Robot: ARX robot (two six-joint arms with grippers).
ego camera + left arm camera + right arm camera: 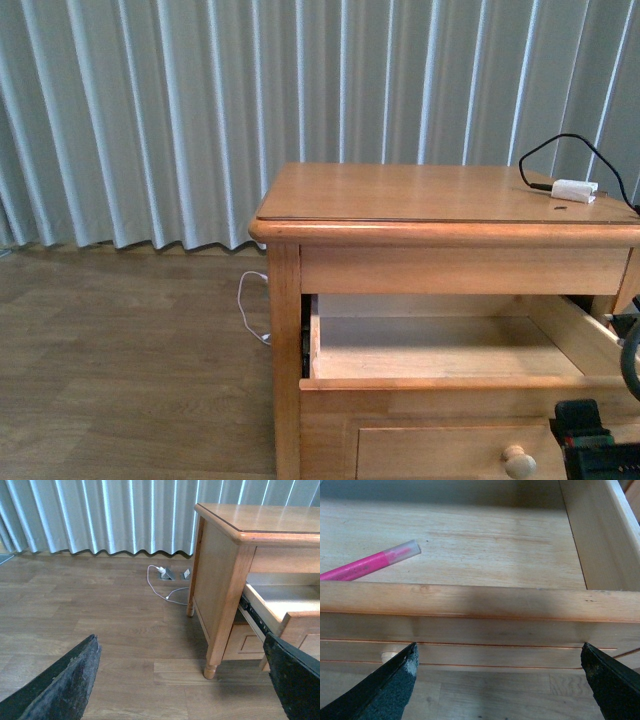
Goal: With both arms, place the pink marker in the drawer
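**Curtained room, nightstand drawer open, marker inside**

Front view: pleated curtains (150,120) behind nightstand (420,195). The drawer (450,383) is pulled out, white plug (574,190) on top, right arm (595,445) low by the drawer front.

Left wrist view: left gripper (181,640) spread wide, empty, over wood floor (100,605) beside the nightstand.

Right wrist view: right gripper (498,650) spread wide, empty, just outside the drawer front. The pink marker (367,566) lies flat on the drawer floor.

left fingers (70,685) spread wide, empty; right fingers (390,690) spread wide too, empty.
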